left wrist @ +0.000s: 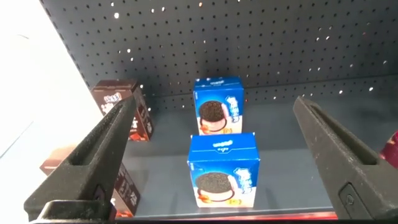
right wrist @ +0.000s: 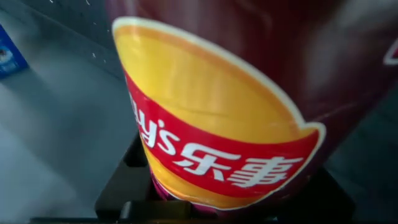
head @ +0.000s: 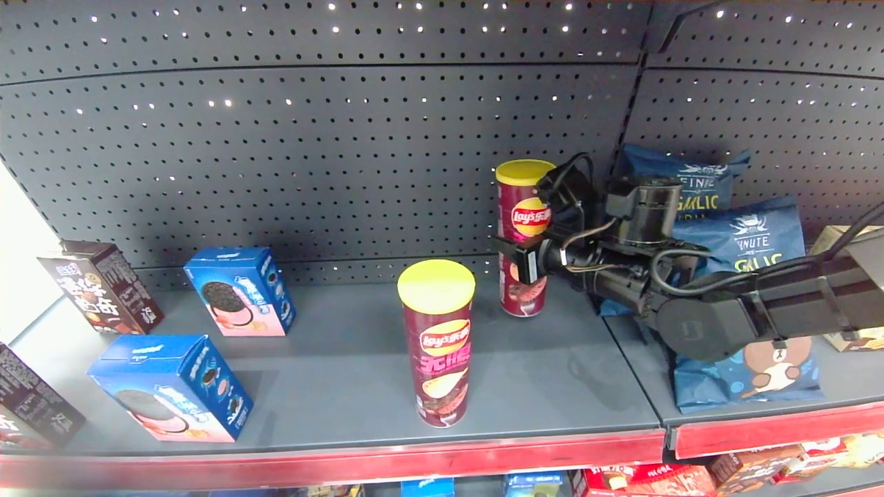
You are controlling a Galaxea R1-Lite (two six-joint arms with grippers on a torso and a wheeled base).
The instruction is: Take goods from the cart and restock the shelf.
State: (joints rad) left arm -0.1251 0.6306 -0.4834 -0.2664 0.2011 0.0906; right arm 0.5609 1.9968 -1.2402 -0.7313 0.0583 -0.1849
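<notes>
Two maroon chip cans with yellow lids are at the grey shelf (head: 345, 373). One can (head: 437, 338) is near the front edge. The other can (head: 523, 207) is held upright over the shelf, and my right gripper (head: 525, 262) is shut around its middle, coming in from the right. That can's label (right wrist: 211, 137) sits very close in the right wrist view. My left gripper (left wrist: 214, 104) hangs open with nothing between its fingers, in front of two blue cookie boxes (left wrist: 224, 171).
On the shelf's left stand blue cookie boxes (head: 240, 290) (head: 173, 386) and dark brown boxes (head: 103, 283). Blue snack bags (head: 746, 241) lean behind my right arm on the neighbouring shelf section. A red strip (head: 345, 461) edges the shelf front. Bare shelf lies between the boxes and the cans.
</notes>
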